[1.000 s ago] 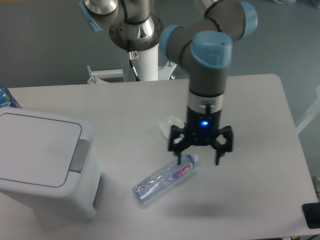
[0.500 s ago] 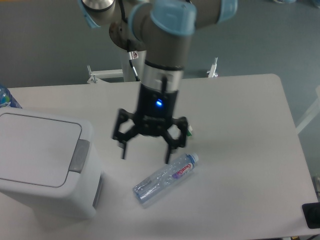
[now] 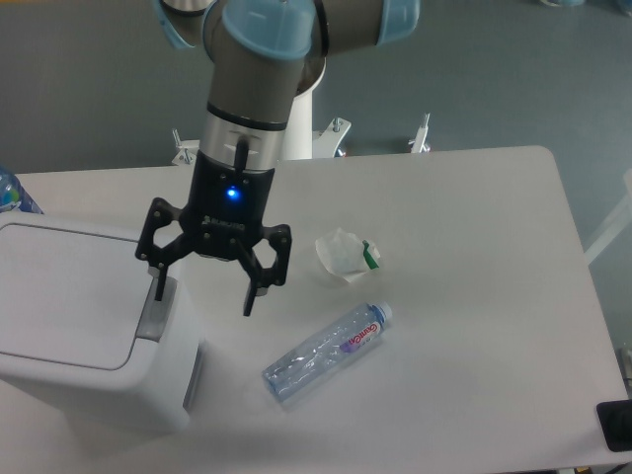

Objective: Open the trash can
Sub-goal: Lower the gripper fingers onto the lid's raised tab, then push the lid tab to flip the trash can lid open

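Note:
The trash can [image 3: 69, 326] is a large white boxy bin at the left front of the table, with a flat white lid and a grey push-tab [image 3: 156, 308] on its right edge. The lid lies shut. My gripper [image 3: 204, 294] hangs open above the bin's right edge, fingers pointing down. One finger [image 3: 159, 281] is over the push-tab and the other is over the table beside the bin. It holds nothing.
An empty clear plastic bottle [image 3: 326, 353] lies on the table right of the bin. A crumpled white wrapper [image 3: 346, 255] lies behind it. A blue bottle top [image 3: 10, 193] shows at the far left edge. A dark object [image 3: 616, 425] sits at the front right corner.
My gripper has swung left across the table, from above the bottle to above the right edge of the trash can. It stays open. The wrapper is uncovered again.

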{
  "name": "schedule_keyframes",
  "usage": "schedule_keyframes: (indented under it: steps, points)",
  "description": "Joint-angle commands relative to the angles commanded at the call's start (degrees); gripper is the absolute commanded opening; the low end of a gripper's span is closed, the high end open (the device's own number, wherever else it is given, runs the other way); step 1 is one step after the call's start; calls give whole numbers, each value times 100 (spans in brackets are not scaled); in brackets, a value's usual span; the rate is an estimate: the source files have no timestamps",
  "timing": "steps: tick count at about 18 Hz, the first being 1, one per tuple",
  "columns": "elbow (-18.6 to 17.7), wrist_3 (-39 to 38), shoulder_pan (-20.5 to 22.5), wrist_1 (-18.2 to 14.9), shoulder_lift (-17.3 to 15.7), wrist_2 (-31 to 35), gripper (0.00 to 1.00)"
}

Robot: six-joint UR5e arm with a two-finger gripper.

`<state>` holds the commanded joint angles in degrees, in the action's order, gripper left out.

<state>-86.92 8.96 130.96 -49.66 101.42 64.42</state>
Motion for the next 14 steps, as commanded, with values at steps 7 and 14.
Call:
schedule_keyframes:
  steps: [7,14]
  points:
    - [-9,132,-9,62,176,149,100]
    - [0,123,-97,53,316,527,100]
